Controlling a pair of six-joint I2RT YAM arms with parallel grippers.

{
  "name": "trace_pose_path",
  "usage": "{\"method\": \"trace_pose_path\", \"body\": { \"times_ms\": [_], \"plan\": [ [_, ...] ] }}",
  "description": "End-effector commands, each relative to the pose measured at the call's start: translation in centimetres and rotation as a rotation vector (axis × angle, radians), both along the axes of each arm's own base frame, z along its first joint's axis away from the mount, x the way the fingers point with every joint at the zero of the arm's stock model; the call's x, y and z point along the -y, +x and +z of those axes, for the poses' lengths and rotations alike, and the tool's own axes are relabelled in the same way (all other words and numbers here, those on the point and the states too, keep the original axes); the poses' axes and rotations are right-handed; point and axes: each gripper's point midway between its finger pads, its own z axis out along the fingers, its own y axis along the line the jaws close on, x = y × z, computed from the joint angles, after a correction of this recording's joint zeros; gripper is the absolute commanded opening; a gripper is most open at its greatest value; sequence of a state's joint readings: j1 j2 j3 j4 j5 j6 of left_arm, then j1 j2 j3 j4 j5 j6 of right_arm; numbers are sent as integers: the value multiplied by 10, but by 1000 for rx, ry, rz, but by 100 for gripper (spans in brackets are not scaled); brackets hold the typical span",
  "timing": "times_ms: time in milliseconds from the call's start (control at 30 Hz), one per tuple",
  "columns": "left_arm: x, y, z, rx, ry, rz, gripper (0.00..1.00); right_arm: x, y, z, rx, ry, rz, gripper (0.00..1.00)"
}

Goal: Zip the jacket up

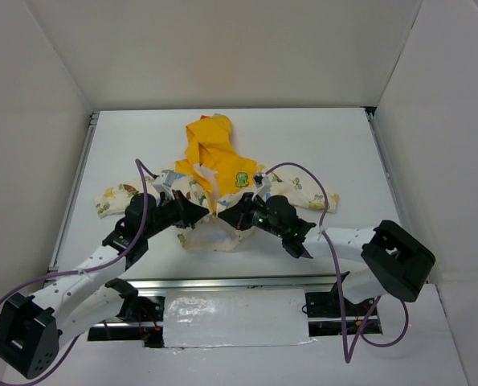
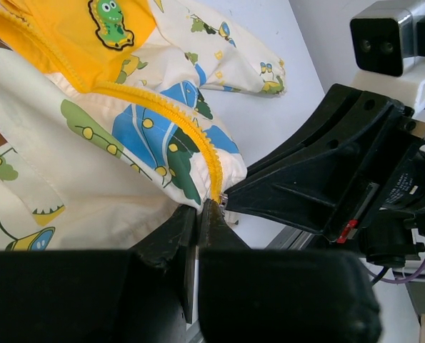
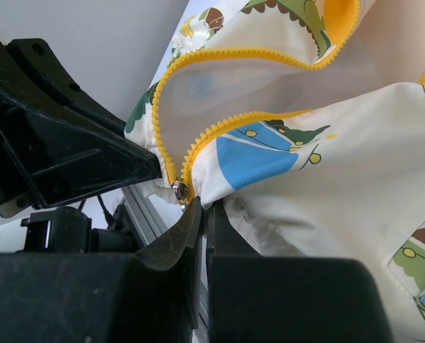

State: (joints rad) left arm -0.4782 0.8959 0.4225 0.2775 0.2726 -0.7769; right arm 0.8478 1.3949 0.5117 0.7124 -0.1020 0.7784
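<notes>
The cream jacket [image 1: 214,173] with cartoon prints lies flat, yellow hood [image 1: 206,137] at the far end and front open. Both grippers meet at its near hem. My left gripper [image 2: 200,205] is shut on the hem corner at the foot of the yellow zipper [image 2: 176,118]. My right gripper [image 3: 206,207] is shut on the other front edge, right beside the metal slider [image 3: 178,191]. Above the slider the two rows of teeth [image 3: 219,128] spread apart. The green patch [image 2: 111,21] shows on the yellow chest panel. In the top view the left gripper [image 1: 200,211] and right gripper [image 1: 229,215] almost touch.
White walls enclose the table on three sides. A metal rail [image 1: 222,283] runs along the near edge, with a silver taped patch [image 1: 234,320] between the arm bases. Purple cables [image 1: 307,173] loop above both arms. The sleeves [image 1: 114,197] lie spread to either side.
</notes>
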Motion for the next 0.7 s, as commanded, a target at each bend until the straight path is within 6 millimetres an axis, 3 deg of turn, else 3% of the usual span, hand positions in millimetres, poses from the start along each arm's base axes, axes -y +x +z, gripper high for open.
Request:
{"method": "trace_pose_path", "body": {
  "times_ms": [0,267,500,667],
  "plan": [
    [8,-2,12,59,11,-71,0,-3,11,48,98,63,-17,0],
    [5,-3,5,56,26,-63,0,-6,10,45,61,21,3,0],
    [20,-16,11,82,-21,-182,0,-7,15,42,72,-4,4,0],
    [26,-24,-6,37,13,-268,0,-4,26,61,126,19,70,0]
  ]
}}
